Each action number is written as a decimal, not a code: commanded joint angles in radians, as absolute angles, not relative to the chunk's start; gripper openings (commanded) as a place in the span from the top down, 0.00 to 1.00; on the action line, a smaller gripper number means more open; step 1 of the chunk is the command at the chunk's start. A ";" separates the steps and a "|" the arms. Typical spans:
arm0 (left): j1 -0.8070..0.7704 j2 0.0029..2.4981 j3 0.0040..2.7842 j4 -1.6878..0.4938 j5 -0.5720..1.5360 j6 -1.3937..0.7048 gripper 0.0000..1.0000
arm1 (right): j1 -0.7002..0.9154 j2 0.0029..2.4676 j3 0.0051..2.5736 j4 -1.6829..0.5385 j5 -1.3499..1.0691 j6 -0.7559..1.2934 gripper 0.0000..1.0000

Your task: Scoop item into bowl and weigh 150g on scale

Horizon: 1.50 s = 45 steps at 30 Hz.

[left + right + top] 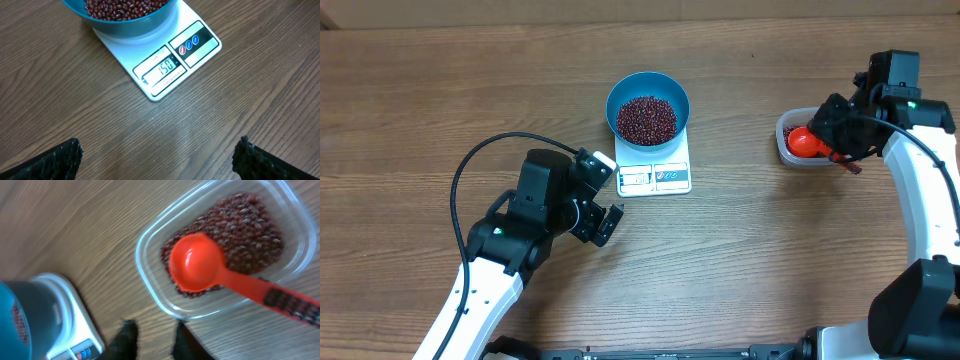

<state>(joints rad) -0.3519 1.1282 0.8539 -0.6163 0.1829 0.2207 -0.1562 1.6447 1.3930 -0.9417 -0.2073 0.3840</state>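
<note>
Left arm: bent low over the wood-grain table (440,90). The left pincer (604,198) has its jaws spread wide and empty.
Ahead of it: scale (165,67), a flat white rectangle, its display reading 150. On the far half sits the bowl (620,95), round glossy blue plastic holding beans (646,119), small dark red ovals.
Right arm: white, folded. The right pincer (155,342) has its jaws slightly parted, holding nothing.
Just ahead of it: tub (150,287), a clear rounded rectangle. It holds more beans, with a smooth orange-red spoon (196,262) lying loose on them.
</note>
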 commanded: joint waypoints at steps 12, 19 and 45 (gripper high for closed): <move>-0.354 1.133 0.846 -0.617 0.192 0.244 0.00 | -0.158 1.354 1.529 -1.141 -0.432 0.208 0.18; -0.354 1.133 0.846 -0.617 0.192 0.244 0.00 | -0.158 1.166 1.533 -1.305 -0.432 0.208 0.00; -0.354 1.133 0.846 -0.617 0.192 0.244 0.00 | -0.104 0.971 1.399 -1.124 -0.250 0.207 0.00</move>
<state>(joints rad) -0.3519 1.1286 0.8532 -0.6163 0.1829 0.2207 -0.1329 1.0405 1.4551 -1.1629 -0.3523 0.2115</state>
